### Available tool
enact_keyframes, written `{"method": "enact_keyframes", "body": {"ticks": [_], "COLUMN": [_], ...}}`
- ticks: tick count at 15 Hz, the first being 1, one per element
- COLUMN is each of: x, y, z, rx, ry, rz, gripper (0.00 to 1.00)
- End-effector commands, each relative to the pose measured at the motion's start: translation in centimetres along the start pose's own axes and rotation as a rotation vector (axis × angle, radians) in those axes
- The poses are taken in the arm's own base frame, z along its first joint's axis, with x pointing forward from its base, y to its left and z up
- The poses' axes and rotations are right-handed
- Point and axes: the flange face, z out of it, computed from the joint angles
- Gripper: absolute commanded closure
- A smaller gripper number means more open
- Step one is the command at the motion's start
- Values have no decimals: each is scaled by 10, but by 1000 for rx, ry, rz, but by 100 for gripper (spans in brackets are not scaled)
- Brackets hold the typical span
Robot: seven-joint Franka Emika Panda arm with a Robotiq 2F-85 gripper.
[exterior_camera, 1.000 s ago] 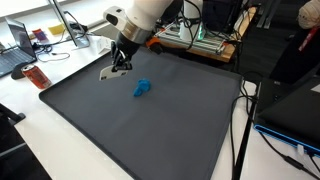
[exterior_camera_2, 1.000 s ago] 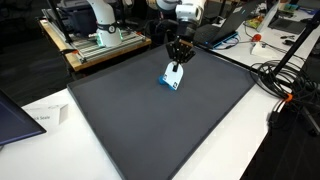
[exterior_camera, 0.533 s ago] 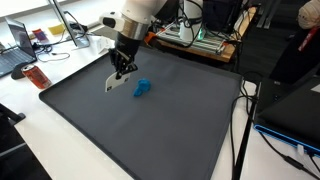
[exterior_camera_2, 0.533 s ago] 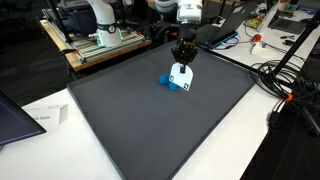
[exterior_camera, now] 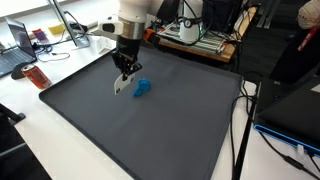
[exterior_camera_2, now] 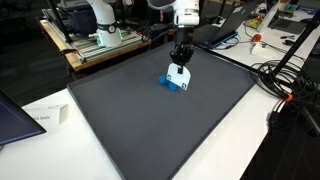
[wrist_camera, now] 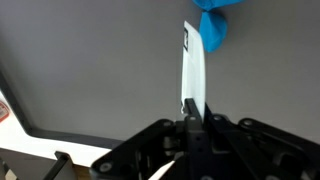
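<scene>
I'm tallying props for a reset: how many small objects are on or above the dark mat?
2. A white card, pinched in the shut gripper, hangs over the mat; a blue object lies on the mat right beside it. None seems hidden.

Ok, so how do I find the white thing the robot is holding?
Look at the big dark grey mat. Over it, the gripper pinches a thin white card hanging down. Right beside it lies a small blue thing; the card is the flat white one.
</scene>
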Motion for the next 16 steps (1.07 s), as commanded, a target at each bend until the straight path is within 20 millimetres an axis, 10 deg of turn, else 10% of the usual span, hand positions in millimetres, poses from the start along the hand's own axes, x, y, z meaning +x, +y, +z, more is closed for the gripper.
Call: {"method": "enact_keyframes", "body": {"ticks": [1,16], "x": [-6,-19], "y": [6,14], "z": [-10,-6], "rx": [21,31], "ry": [-13,-58], "rz": [-31,-125], "gripper": [99,99]}}
